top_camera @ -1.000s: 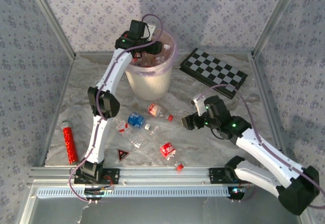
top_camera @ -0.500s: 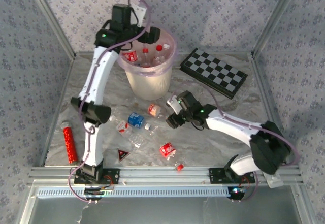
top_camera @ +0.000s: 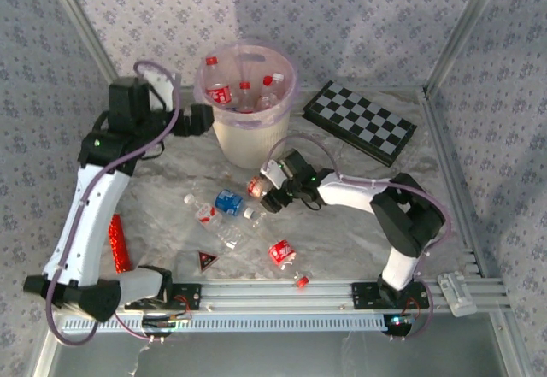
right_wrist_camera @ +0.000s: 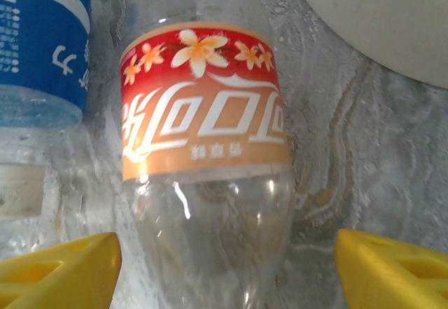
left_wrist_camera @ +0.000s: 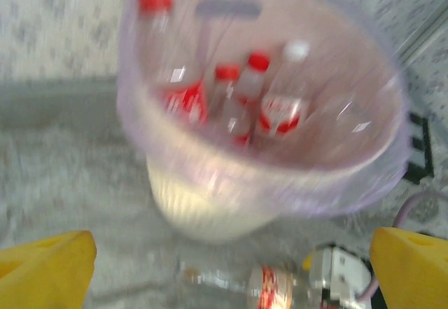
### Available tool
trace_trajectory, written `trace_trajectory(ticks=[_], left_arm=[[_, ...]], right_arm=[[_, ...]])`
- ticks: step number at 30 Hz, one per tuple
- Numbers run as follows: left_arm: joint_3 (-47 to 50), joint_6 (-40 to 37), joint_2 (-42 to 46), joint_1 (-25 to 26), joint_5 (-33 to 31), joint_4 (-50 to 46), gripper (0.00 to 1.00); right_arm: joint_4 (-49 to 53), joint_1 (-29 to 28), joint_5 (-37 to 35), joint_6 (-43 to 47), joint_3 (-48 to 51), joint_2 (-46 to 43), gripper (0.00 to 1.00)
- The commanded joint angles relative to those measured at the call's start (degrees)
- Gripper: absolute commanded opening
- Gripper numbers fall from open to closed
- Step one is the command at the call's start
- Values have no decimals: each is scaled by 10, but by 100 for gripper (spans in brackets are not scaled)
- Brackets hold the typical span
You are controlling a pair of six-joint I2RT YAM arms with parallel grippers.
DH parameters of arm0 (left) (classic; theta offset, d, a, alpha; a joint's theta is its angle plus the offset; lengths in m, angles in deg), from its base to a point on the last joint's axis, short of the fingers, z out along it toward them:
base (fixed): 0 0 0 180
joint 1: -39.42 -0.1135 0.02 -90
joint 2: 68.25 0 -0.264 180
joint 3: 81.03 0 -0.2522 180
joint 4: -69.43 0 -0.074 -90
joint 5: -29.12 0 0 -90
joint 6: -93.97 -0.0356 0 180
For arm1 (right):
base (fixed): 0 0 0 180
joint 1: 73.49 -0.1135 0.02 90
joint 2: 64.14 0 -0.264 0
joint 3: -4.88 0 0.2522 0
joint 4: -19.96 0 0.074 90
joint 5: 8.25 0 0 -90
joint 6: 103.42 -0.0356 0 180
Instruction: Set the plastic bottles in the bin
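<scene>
Straddling a red-labelled plastic bottle [right_wrist_camera: 203, 102] that lies on the table [top_camera: 342, 240] just in front of the bin [top_camera: 248, 142], the right pincer [top_camera: 267, 192] stands wide, not gripping. The left pincer [top_camera: 205, 120] hangs wide and empty beside the bin's rim. Several bottles [top_camera: 244, 93] sit inside.

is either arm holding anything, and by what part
Nothing is held. The left arm's jaws stand open and empty near the bin; the right arm's jaws stand open astride a red-labelled bottle lying on the table, not closed on it.
</scene>
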Motion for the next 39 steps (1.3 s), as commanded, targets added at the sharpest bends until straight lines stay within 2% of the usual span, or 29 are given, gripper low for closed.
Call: trace_trajectory(ticks=[1, 4, 9, 17, 23, 26, 29, 33, 39], left_arm=[[86, 76, 39, -20, 52, 29, 100], [178, 127, 79, -35, 77, 86, 100], [296, 203, 108, -42, 77, 193, 98], [327, 233, 93, -42, 78, 240, 96], [350, 261, 143, -42, -14, 256, 94], [356, 278, 162, -42, -23, 266, 93], [354, 307, 167, -42, 15, 288, 94], [367, 361, 172, -41, 76, 356, 100], [407, 441, 179, -28, 113, 445, 100]], right_arm=[[-1, 5, 28, 19, -29, 26, 79], [5, 9, 43, 23, -39, 40, 77], [25, 14, 56, 32, -57, 64, 71], [49, 23, 50, 43, -57, 32, 49], [86, 23, 10, 66, -54, -38, 41], [99, 23, -8, 73, -45, -87, 39], [109, 23, -12, 75, -31, -145, 36], [120, 19, 20, 68, -13, -209, 31], [71, 1, 38, 30, 30, -292, 30]])
